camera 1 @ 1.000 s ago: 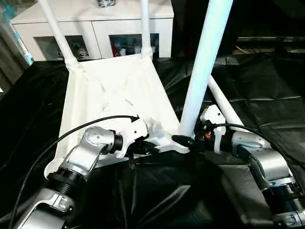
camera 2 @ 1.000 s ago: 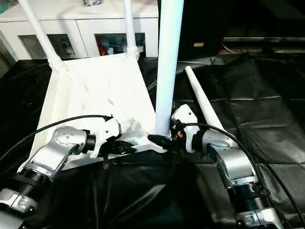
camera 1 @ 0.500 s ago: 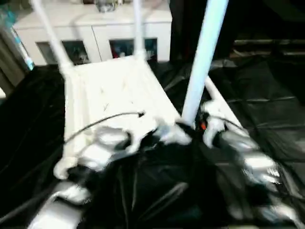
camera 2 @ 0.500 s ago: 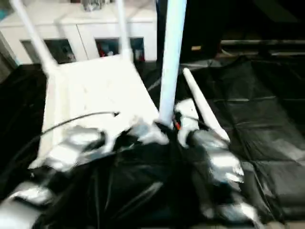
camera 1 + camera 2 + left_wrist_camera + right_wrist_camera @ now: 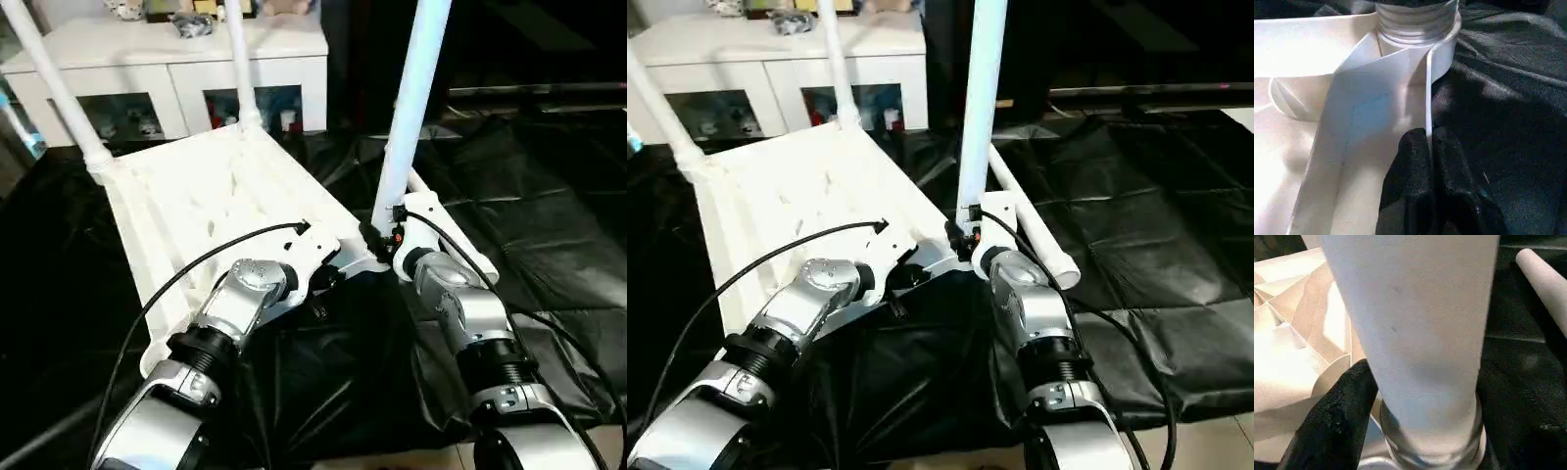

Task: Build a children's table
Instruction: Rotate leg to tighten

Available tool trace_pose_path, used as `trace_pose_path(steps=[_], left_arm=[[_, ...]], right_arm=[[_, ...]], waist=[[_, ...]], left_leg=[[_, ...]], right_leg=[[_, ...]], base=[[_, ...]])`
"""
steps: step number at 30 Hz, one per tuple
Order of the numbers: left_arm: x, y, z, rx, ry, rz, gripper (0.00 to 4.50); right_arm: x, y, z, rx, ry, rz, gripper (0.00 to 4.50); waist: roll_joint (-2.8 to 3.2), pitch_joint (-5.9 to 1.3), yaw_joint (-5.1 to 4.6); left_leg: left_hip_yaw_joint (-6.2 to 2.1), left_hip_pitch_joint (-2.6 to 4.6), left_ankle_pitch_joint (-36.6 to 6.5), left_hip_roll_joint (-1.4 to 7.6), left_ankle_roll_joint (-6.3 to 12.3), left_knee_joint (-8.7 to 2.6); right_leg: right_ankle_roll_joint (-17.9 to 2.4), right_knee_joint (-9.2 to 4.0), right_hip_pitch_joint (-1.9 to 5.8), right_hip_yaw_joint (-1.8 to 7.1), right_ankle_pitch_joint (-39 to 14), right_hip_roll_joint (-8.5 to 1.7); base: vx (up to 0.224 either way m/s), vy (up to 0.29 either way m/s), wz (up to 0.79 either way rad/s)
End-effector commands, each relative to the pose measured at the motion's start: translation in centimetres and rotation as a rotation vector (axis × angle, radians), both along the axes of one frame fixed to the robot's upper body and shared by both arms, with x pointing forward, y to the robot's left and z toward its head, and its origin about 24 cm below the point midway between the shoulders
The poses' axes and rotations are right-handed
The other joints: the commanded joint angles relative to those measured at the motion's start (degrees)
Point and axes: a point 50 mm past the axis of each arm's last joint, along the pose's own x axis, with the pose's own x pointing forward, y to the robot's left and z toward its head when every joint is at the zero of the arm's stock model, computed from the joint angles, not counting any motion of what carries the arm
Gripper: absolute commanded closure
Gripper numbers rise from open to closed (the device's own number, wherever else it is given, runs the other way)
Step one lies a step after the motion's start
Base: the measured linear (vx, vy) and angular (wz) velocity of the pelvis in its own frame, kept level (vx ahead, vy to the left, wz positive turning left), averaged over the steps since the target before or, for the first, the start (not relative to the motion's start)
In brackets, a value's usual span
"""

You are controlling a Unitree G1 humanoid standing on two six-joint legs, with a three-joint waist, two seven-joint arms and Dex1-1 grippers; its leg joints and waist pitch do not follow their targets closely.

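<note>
Both silver forearms reach forward and converge on the near corner of the children's table (image 5: 211, 201), which lies upside down on the black-draped worktop (image 5: 549, 186) with its ribbed white plastic underside facing up. The left arm comes in from the lower left with its elbow bent, a black cable looping over it; the left claw (image 5: 1429, 152) has its two black fingers pressed together on the thin upright rim wall of the tabletop, just beside the round corner socket with its threaded collar. The right arm comes in from the lower right, its wrist up against the upright leg (image 5: 409, 103) seated in that corner socket; the right claw (image 5: 1420, 396) straddles this smooth white tube low down, a black finger (image 5: 1334, 421) on each side of it, clamped around the leg. Two more tubular legs (image 5: 240, 59) stand in the far corner sockets, and a fourth leg (image 5: 1029, 230) lies loose on the crinkled black cloth just beside the right forearm. Behind the worktop stands a white glass-door cabinet (image 5: 176, 54).
</note>
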Motion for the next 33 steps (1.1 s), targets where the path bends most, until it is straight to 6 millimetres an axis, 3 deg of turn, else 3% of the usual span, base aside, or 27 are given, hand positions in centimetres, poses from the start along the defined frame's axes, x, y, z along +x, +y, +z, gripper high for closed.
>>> trace_pose_path(steps=[1, 4, 5, 7, 9, 12, 14, 15, 18, 19, 20, 23, 25, 27, 30, 33], left_arm=[[0.4, -1.1, 2.8, -0.079, -0.124, -0.114, 4.5], [0.1, -0.6, 2.9, -0.08, -0.126, -0.17, 4.5], [-0.3, 0.0, 2.8, -0.08, -0.113, -0.223, 4.5], [-0.5, 0.3, 2.7, -0.078, -0.1, -0.236, 4.5], [-1.0, 1.4, 2.6, -0.064, -0.084, -0.296, 4.5], [-1.4, 2.4, 2.6, -0.051, -0.073, -0.354, 4.5], [-1.5, 2.7, 2.7, -0.05, -0.068, -0.37, 4.5], [-1.6, 2.8, 2.7, -0.051, -0.064, -0.384, 4.5], [-2.0, 3.5, 2.9, -0.051, -0.044, -0.438, 4.5], [-2.1, 3.5, 3.0, -0.053, -0.04, -0.447, 4.5], [-2.2, 3.6, 3.1, -0.057, -0.036, -0.46, 4.5], [-2.3, 3.8, 3.2, -0.062, -0.031, -0.48, 4.5], [-2.3, 3.9, 3.2, -0.06, -0.031, -0.482, 4.5], [-2.3, 4.0, 3.2, -0.057, -0.031, -0.483, 4.5], [-2.3, 4.1, 3.3, -0.054, -0.03, -0.483, 4.5], [-2.2, 4.1, 3.3, -0.052, -0.031, -0.479, 4.5]], right_arm=[[-0.9, 1.4, -1.2, 0.012, 0.057, 0.147, 0.89], [-1.0, 0.8, -0.6, 0.0, 0.026, 0.203, 0.89], [-1.3, 0.1, 0.0, -0.016, -0.001, 0.271, 0.89], [-1.5, -0.3, 0.2, -0.025, -0.009, 0.301, 0.89], [-2.1, -1.6, 0.9, -0.069, -0.038, 0.413, 0.89], [-3.1, -3.1, 1.6, -0.118, -0.054, 0.535, 0.89], [-3.3, -3.6, 1.7, -0.126, -0.054, 0.561, 0.89], [-3.4, -3.8, 1.8, -0.131, -0.054, 0.576, 0.89], [-3.9, -4.7, 2.2, -0.146, -0.051, 0.624, 0.89], [-3.9, -4.8, 2.3, -0.145, -0.05, 0.632, 0.89], [-4.0, -4.8, 2.4, -0.142, -0.051, 0.639, 0.89], [-4.1, -4.9, 2.5, -0.15, -0.049, 0.672, 0.89], [-4.2, -4.9, 2.4, -0.155, -0.046, 0.684, 1.16], [-4.2, -4.8, 2.4, -0.157, -0.044, 0.689, 1.28], [-4.3, -4.5, 2.1, -0.161, -0.04, 0.71, 1.62], [-4.4, -4.3, 1.9, -0.162, -0.035, 0.721, 1.72]], waist=[[-0.39, -2.89, -0.92], [-0.63, -2.98, -0.83], [-0.67, -3.15, -0.75], [-0.64, -3.43, -0.08], [-0.87, -3.75, 0.94], [-1.25, -3.89, 2.03], [-1.09, -4.13, 2.66], [-1.23, -4.23, 2.97], [-1.42, -4.57, 3.98], [-1.17, -4.74, 4.43], [-1.02, -5.04, 4.62], [-1.2, -5.38, 5.2], [-1.16, -5.41, 5.43], [-1.19, -5.13, 5.54], [-1.18, -4.76, 5.52], [-1.26, -4.6, 5.39]], left_leg=[[-3.37, 2.15, -39.8, 3.57, -3.29, -5.77], [-3.24, 2.19, -39.1, 3.42, -3.14, -5.58], [-2.97, 2.11, -37.0, 3.35, -2.52, -5.32], [-2.72, 1.27, -31.9, 3.62, -1.01, -5.36], [-2.01, 1.24, -26.6, 3.74, 0.37, -5.25], [-1.17, 0.85, -20.8, 3.92, 2.72, -4.82], [-0.8, 1.08, -18.3, 3.94, 3.24, -4.57], [-0.71, 0.85, -16.4, 4.14, 3.86, -4.56], [-0.06, 0.94, -12.5, 4.11, 4.74, -3.94], [0.11, 1.02, -10.8, 4.25, 5.18, -3.69], [0.12, 0.63, -8.0, 4.32, 6.13, -3.47], [0.27, 0.27, -3.9, 4.08, 7.93, -2.78], [0.21, -0.03, -3.2, 4.04, 8.76, -2.55], [0.17, -0.06, -4.9, 4.1, 8.53, -2.71], [0.09, 0.3, -9.3, 4.26, 5.87, -3.13], [0.03, 0.53, -11.1, 4.28, 4.07, -3.36]], right_leg=[[-3.5, -4.97, 0.44, 1.11, -33.8, -3.83], [-4.1, -5.1, 0.27, 1.42, -33.7, -4.13], [-4.7, -5.13, 0.09, 1.82, -33.4, -4.43], [-6.1, -4.69, 0.56, 2.54, -29.8, -4.72], [-9.2, -4.03, 0.36, 3.06, -22.8, -4.36], [-10.9, -3.29, 0.62, 3.75, -19.6, -4.18], [-12.1, -2.81, 0.38, 3.9, -17.5, -3.93], [-12.6, -2.5, 0.68, 3.85, -16.1, -3.86], [-13.1, -1.98, 0.39, 4.12, -13.4, -3.73], [-13.8, -1.53, 0.25, 4.26, -11.2, -3.65], [-14.5, -0.82, 0.55, 4.17, -7.8, -3.47], [-16.1, 0.29, 0.53, 4.1, -0.9, -3.21], [-16.4, 0.55, 0.6, 4.0, 0.1, -3.25], [-15.7, 0.16, 0.53, 3.85, -3.5, -3.17], [-14.3, -0.6, 0.35, 3.92, -10.6, -3.19], [-13.3, -0.9, 0.24, 4.05, -13.3, -3.15]], base=[[0.0, 0.0, 0.0], [0.0, 0.0, 0.0], [0.0, 0.0, 0.0], [0.0, 0.0, 0.0], [0.0, 0.0, 0.0], [0.0, 0.0, 0.0], [0.025, -0.015, 0.04], [0.052, -0.032, 0.04], [0.054, -0.034, 0.06], [0.057, -0.037, 0.09], [0.06, -0.035, 0.03], [0.034, -0.019, 0.0], [0.0, 0.0, 0.0], [0.0, 0.0, 0.0], [0.0, 0.0, 0.0], [0.0, 0.0, 0.0]])
